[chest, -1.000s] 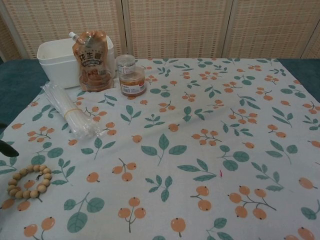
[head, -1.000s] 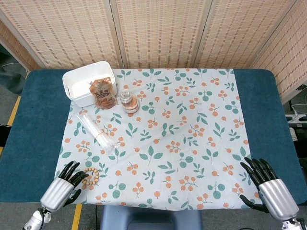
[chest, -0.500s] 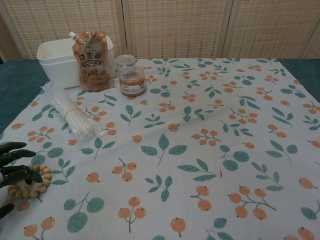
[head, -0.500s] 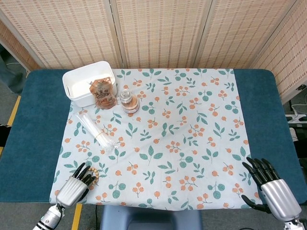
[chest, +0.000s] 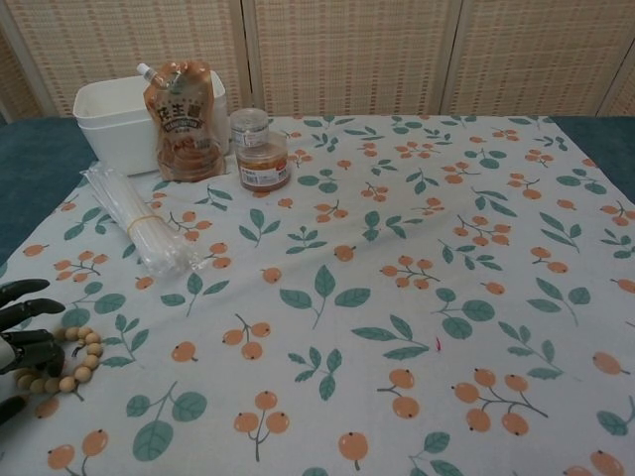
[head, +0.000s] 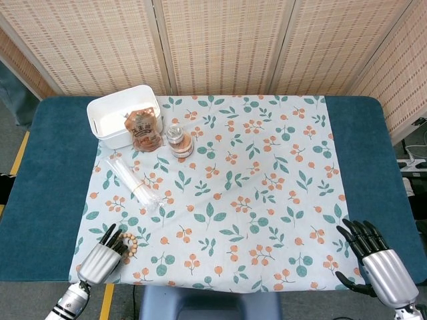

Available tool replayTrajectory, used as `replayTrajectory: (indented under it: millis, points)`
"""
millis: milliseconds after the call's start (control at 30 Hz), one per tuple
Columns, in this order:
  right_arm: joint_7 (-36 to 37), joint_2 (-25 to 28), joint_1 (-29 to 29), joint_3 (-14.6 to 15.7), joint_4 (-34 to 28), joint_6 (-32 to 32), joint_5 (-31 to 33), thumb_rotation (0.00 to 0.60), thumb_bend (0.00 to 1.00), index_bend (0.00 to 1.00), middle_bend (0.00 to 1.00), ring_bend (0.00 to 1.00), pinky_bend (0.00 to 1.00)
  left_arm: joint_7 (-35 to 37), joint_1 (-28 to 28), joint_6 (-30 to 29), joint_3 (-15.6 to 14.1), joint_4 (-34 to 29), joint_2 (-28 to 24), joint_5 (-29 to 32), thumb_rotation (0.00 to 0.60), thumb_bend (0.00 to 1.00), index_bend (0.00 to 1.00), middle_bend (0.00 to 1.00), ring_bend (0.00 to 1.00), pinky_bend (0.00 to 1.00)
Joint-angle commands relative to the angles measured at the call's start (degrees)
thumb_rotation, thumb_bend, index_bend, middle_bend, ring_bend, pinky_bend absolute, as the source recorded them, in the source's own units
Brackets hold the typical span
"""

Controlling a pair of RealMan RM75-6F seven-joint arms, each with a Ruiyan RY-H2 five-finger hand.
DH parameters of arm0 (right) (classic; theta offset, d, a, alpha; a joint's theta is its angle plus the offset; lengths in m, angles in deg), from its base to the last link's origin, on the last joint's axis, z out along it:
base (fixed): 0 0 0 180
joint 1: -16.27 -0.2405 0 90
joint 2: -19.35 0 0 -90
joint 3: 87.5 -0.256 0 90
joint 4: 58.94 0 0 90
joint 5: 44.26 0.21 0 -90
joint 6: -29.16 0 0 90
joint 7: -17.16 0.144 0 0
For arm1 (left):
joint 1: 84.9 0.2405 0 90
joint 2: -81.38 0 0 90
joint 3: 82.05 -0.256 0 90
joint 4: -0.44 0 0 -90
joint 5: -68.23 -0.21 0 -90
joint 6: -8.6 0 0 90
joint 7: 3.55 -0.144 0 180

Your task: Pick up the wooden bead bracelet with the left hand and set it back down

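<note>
**Left robot hand meeting the bracelet at the near-left corner**

While the wooden bead bracelet (chest: 62,363) is lying on the floral cloth (head: 267,200) near its front-left corner, the left robot hand (head: 103,257) is reaching over it from the worktop's near edge. In the head view its dark fingers (head: 113,237) are covering the left part of the bead ring, with the right part of the ring showing just beyond the fingertips. In the chest view the fingers (chest: 30,342) are curling in against the left side of the ring and touching the beads; whether they are actually clamping the beads or only resting on them, I cannot tell. The bracelet is sitting flat on the cloth.

The right robot hand (head: 377,263) is hovering at the near-right corner over the blue worktop (head: 373,133), fingers spread apart and holding nothing, well away from the bracelet.

Farther back on the left, a clear plastic bundle (head: 132,183) is lying diagonally on the cloth. Behind it, a white bin (head: 110,120) is standing at the cloth's back-left corner, an orange pouch (chest: 182,119) is leaning against it, and a small jar (chest: 260,154) is standing just beside the pouch.
</note>
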Motion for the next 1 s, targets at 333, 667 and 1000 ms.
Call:
replayTrajectory:
  millis: [333, 667, 1000]
  points:
    - [0.3, 0.1, 0.1, 0.0, 0.1, 0.3, -0.1, 0.459, 0.2, 0.0, 0.0, 0.0, 0.0, -1.7, 1.3, -5.0, -1.3, -3.5, 0.3, -3.1, 0.6, 0.44, 0.46, 0.5, 0.17, 0.01]
    - [0.4, 0.2, 0.1, 0.0, 0.1, 0.5, -0.2, 0.459, 0.2, 0.0, 0.0, 0.0, 0.0, -6.0, 0.0, -0.8, 0.8, -0.6, 2.6, -0.9, 0.6, 0.48, 0.7, 0.74, 0.35, 0.02]
    - [0.5, 0.2, 0.2, -0.2, 0.1, 0.6, 0.0, 0.46, 0.2, 0.0, 0.0, 0.0, 0.0, -4.9, -4.0, 1.0, 2.6, 0.7, 3.3, 1.5, 0.6, 0.68, 0.76, 0.78, 0.39, 0.04]
